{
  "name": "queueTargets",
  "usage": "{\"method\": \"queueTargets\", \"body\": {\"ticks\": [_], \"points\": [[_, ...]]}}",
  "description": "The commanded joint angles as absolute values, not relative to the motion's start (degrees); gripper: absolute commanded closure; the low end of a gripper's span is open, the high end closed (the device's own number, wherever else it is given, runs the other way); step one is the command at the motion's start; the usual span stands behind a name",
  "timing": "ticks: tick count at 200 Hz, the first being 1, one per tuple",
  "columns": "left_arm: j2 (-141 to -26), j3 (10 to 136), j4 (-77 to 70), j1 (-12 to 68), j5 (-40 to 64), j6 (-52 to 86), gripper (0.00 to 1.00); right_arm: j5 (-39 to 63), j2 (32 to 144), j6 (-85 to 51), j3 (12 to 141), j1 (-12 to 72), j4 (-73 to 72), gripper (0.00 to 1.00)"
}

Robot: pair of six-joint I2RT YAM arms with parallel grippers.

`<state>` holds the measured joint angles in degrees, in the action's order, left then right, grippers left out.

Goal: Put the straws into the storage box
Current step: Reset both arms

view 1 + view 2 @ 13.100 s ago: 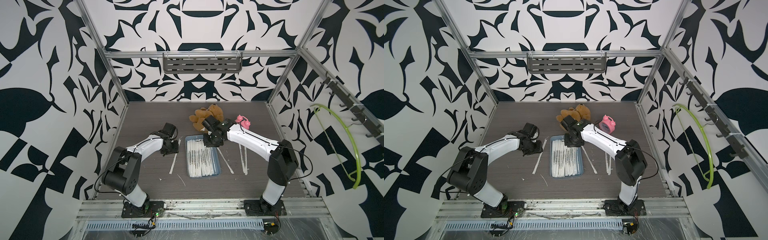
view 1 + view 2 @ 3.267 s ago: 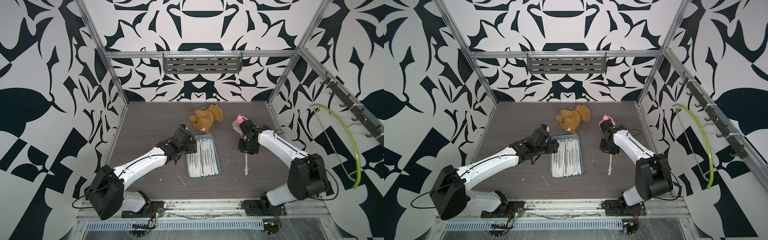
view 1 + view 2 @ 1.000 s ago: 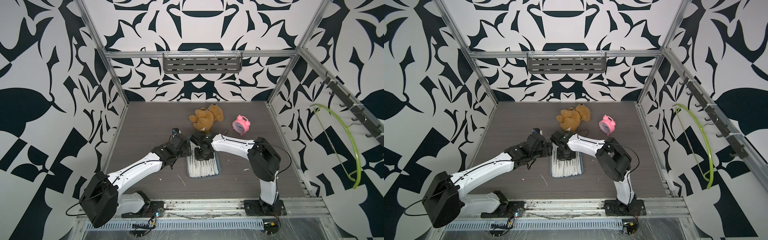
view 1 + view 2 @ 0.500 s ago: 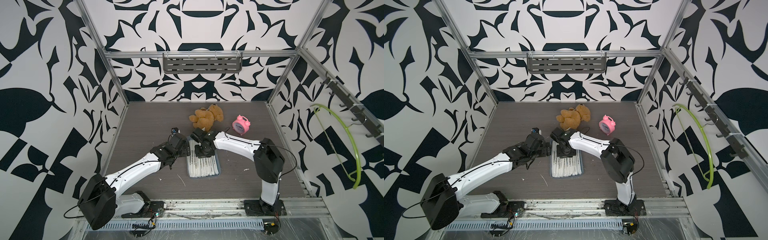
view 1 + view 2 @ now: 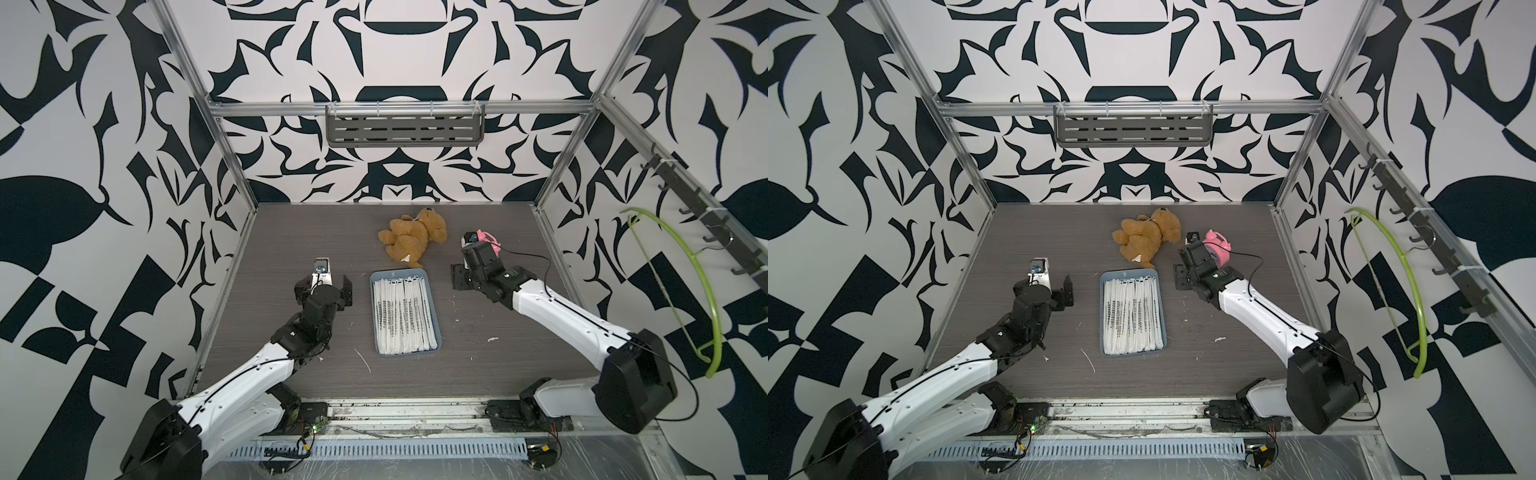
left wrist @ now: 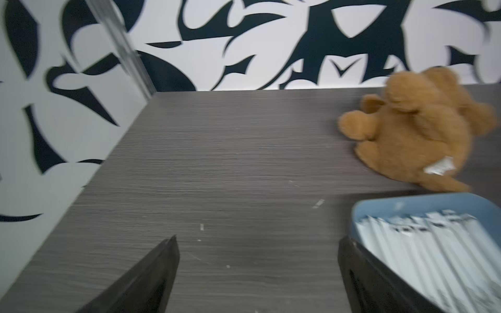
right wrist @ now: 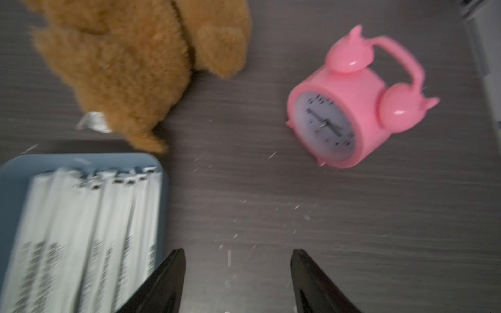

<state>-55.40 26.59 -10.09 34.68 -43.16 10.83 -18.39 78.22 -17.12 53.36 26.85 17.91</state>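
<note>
**Straws packed flat in the storage box, both grippers empty beside it**

Nearest to us, only small white scraps [image 5: 493, 339] and one thin sliver [image 5: 362, 359] dotted the dark tabletop [image 5: 291, 232]. We found no whole straw lying loose on it.

Past them, at mid-tabletop, the storage box [image 5: 399, 275] sat with its long sides running away from us. The straws [image 5: 403, 316] filled it in a flat row, side by side and lengthwise. We judged this the only way strips about as long as the tray could lie under its low rim.

The left gripper [image 6: 257, 241] hung just beside the box's left long side. Its jaws were spread wide, with nothing but tabletop between them. The right gripper [image 7: 237, 254] hung off the far right corner, its jaws also parted and empty. We read this flanking stance as keeping both arms off the light paper wrappers. From the lie of things, we judged the task done or very nearly so.

Farther on, a brown teddy bear [image 5: 411, 241] lay just beyond the box's far short side; whether it touched the rim we could not tell. A pink alarm clock [image 7: 349, 108] lay tilted near the right gripper. Neither belonged to the job. Farthest off, a grey slotted shelf [image 5: 405, 129] hung on the back wall.
</note>
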Motion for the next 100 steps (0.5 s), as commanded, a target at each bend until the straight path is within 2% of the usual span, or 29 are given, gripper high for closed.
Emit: {"method": "queueTargets", "body": {"ticks": [1, 22, 42, 60, 100], "points": [[-56.48, 26.35, -20.34, 28.74, -50.53, 5.94, 0.01, -33.56, 75.41, -11.43, 48.89, 21.36, 0.02, 0.33], [-57.95, 24.76, -20.89, 22.11, -49.42, 6.56, 0.01, -29.15, 75.94, -11.77, 44.74, 13.31, -5.42, 0.32], [-61.98, 23.07, -23.35, 17.19, -50.69, 6.44, 0.01, -33.20, 78.92, -8.71, 43.07, 12.01, -9.66, 0.34], [-65.49, 20.09, -29.60, 13.89, -48.52, 6.27, 0.01, -31.88, 80.20, -7.65, 38.71, 9.79, -16.41, 0.34], [-70.71, 17.11, -40.14, 6.98, -24.87, 6.50, 0.01, -25.75, 81.54, -2.17, 34.55, 7.65, -25.67, 0.39]]}}
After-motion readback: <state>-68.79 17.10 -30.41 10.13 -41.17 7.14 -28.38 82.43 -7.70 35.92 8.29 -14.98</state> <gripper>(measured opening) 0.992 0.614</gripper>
